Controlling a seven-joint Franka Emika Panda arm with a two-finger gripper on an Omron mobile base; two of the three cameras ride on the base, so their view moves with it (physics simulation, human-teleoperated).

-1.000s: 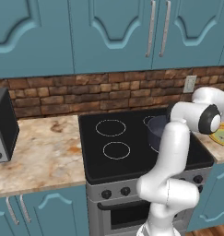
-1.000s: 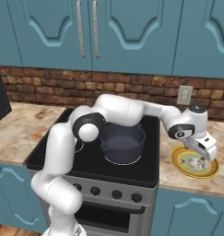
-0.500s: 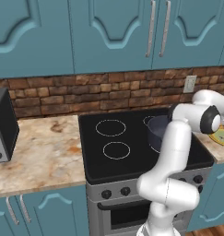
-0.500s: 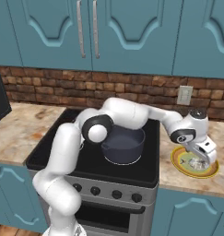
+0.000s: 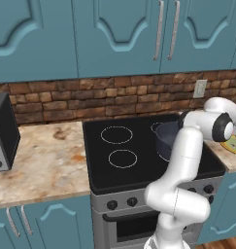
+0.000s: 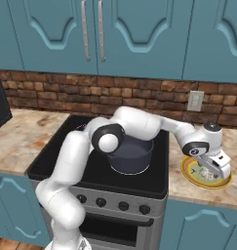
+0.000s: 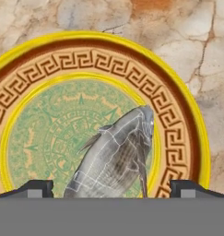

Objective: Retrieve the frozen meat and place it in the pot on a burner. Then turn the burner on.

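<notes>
In the hand view the gripper point(image 7: 111, 191) looks straight down with its jaws spread as wide as they go, one dark tip on either side of the frozen meat point(image 7: 115, 156), and nothing between them is gripped yet. The meat is a whole grey fish, lying at a slant across the green middle of a round plate point(image 7: 178, 115) with a yellow rim and a brown key-pattern band. Part of the fish's body runs down out of the picture at the bottom, so its full length cannot be told.

Judged as a frozen fish, it should be stiff and fairly light, not something that bends or crushes, but its rounded, smooth skin looks likely to slip. The surest hold would be across the thick middle of the body, with the fingers closing on its two flanks, not on the thin fins or on the narrow end toward the plate's rim. The plate may slide if the fish is pushed sideways, so a straight descent seems wise.

From the right base view the plate sits on the marbled counter point(image 6: 222, 188) just right of the stove point(image 6: 139, 178), near the counter's front edge, with the gripper close over it. Farther in, the pot point(image 6: 132, 156) stands on the stove's right side, dark blue-grey, deep and apparently empty, near the plate but apart from it.
</notes>
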